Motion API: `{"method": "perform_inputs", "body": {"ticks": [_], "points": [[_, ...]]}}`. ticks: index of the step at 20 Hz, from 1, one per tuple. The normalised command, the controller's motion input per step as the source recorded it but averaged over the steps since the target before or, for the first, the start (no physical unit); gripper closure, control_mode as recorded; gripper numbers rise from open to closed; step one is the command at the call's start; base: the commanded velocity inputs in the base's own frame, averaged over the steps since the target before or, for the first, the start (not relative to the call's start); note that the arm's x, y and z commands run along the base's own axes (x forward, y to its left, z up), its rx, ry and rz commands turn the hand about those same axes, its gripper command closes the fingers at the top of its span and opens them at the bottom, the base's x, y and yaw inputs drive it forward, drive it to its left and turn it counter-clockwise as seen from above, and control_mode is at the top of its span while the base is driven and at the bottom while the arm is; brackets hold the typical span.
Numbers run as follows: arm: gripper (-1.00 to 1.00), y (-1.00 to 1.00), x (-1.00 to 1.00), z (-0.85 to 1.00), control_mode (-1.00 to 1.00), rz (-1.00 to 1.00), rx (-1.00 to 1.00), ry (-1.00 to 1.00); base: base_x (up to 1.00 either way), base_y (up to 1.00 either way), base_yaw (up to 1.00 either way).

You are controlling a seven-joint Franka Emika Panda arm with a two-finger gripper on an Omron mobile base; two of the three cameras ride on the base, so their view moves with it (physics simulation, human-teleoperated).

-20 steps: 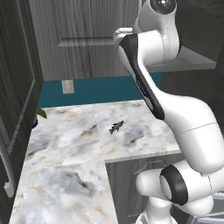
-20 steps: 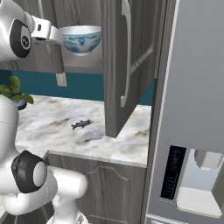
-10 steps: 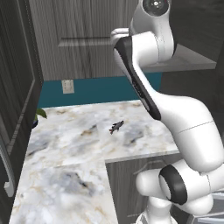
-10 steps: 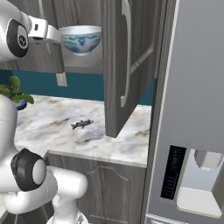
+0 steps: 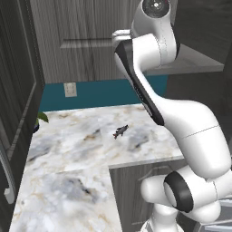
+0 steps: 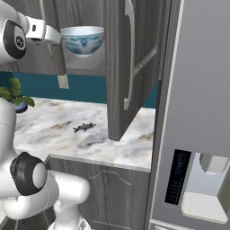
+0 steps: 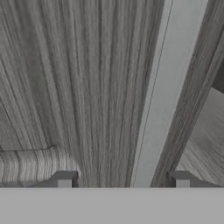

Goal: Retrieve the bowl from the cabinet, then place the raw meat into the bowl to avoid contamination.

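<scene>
The bowl (image 6: 82, 40) sits on the shelf (image 6: 90, 71) of the cabinet (image 6: 130, 58), white inside and blue-patterned outside. In the right base view the arm's wrist reaches in from the left at the bowl's height, and the pincer (image 6: 57, 37) is right at the bowl's left rim; whether it touches the rim cannot be told. In the hand view the pincer (image 7: 122, 179) shows two dark fingertips (image 7: 64, 178) set well apart with nothing seen between them, facing grey wood-grain panels and a pale grey strip.

The cabinet door (image 6: 123, 67) hangs open, its long bar handle (image 6: 130, 54) facing out, over the marble surface (image 5: 81, 154). The meat (image 5: 120, 131) lies on the surface, well below the bowl and apart from it; in the right base view it (image 6: 84, 127) lies just left of the open door's lower edge. A green plant (image 6: 12, 92) stands at the surface's far left, against the teal wall (image 5: 99, 90) with its outlet (image 5: 70, 89).
</scene>
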Motion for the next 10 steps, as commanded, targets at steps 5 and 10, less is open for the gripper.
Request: {"method": "perform_inputs", "body": {"ticks": [5,10], "points": [[1.00,0.14,0.16,0.00,-1.00,-0.01,0.00,-0.01,0.00,0.00,0.00],[1.00,0.03,0.00,0.00,-1.00,-0.02,0.00,0.00,0.00,0.00,0.00]]}}
